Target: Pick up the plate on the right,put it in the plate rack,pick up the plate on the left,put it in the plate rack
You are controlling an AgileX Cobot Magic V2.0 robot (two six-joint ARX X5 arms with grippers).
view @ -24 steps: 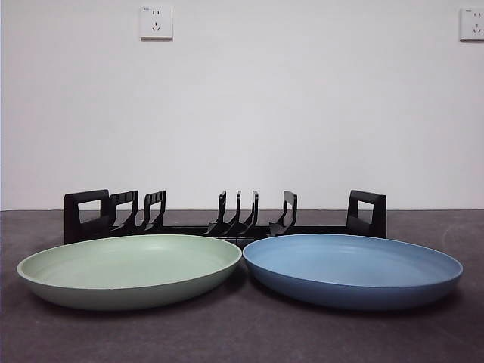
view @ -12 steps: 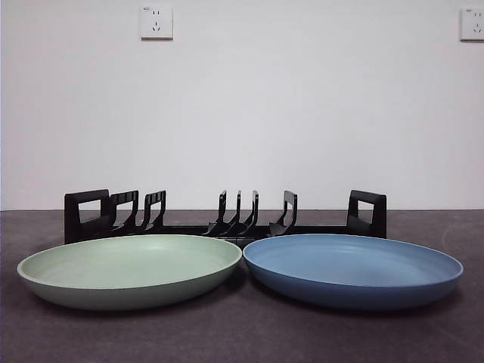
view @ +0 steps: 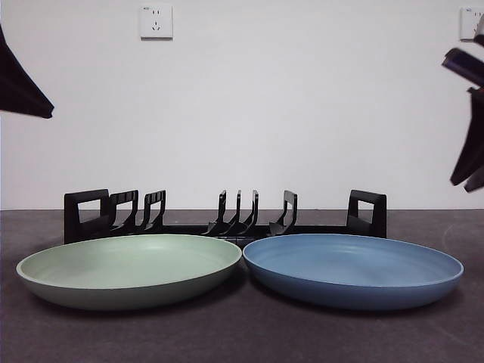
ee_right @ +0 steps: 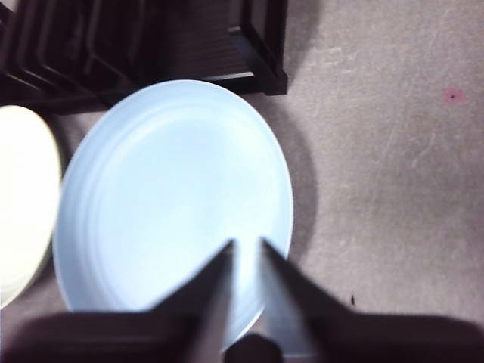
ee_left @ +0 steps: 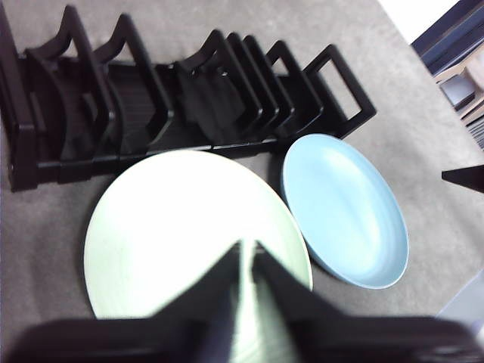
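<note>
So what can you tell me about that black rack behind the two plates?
The plate rack is a long, low black piece that looks like plastic, lying on the dark table along its far side near the white wall. Curved upright prongs rise from its base in groups, with wider gaps between groups, and a boxy loop handle closes each end. Every slot is empty. The green plate and blue plate lie flat just in front of it; whether they touch it is unclear.
</note>
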